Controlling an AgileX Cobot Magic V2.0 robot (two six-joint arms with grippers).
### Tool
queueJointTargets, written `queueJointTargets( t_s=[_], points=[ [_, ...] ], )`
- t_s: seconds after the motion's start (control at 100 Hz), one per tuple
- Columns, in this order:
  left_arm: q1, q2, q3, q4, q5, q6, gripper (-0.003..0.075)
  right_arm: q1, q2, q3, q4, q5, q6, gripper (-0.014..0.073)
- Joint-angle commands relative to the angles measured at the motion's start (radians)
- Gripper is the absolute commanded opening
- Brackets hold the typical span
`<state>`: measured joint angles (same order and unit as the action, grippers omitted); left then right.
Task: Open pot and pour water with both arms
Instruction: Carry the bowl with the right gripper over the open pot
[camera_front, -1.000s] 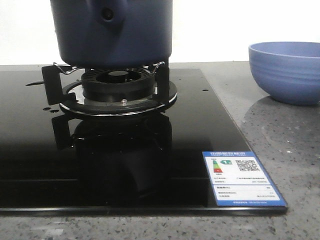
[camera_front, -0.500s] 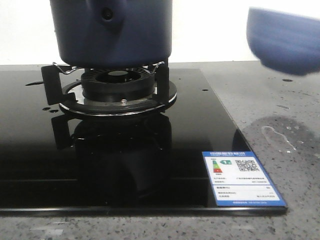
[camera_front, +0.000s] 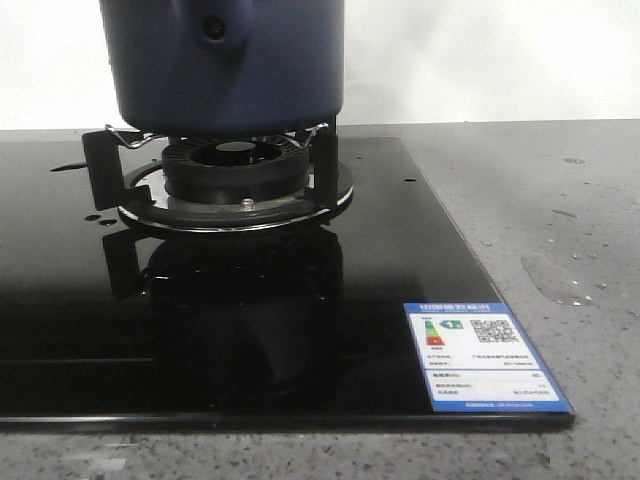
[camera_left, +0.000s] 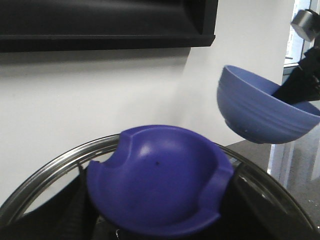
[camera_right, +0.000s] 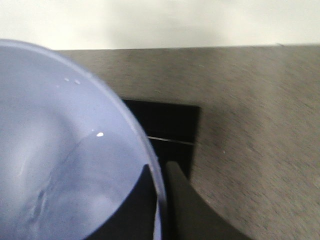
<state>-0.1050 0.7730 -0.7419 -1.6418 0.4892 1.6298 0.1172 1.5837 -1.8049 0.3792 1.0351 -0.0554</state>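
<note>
the dark navy pot (camera_front: 225, 65) stands upright on the burner; water (camera_front: 560, 280) smears the counter.

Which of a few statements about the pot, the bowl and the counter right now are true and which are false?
1. The pot sits on the burner stand. True.
2. The periwinkle bowl rests on the counter beside the cooktop. False: it is lifted in the air, gone from the front view.
3. Wet drops lie on the grey counter. True.
4. The bowl is dry inside. False: the right wrist view shows water in it.
5. An energy label is at the cooktop's near right corner. True.
</note>
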Motion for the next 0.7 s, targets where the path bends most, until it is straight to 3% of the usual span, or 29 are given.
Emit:
queueJointTargets(
  t_s=[0.0, 0.27, 0.69],
  points=[
    [-0.007, -0.001, -0.033, -0.059, 0.010, -0.009, 0.0295, 0.065, 0.030, -0.149, -0.037, -0.020, 0.015, -0.0041],
    [-0.007, -0.001, -0.033, -0.061, 0.010, -0.009, 0.0295, 0.205, 0.212, -0.443, -0.227, 0.019, 0.040, -0.0041],
    [-0.007, -0.001, -0.033, -0.061, 0.001, -0.009, 0.0295, 0.371, 0.254, -0.465, -0.624, -0.106, 0.055, -0.0041]
  ],
)
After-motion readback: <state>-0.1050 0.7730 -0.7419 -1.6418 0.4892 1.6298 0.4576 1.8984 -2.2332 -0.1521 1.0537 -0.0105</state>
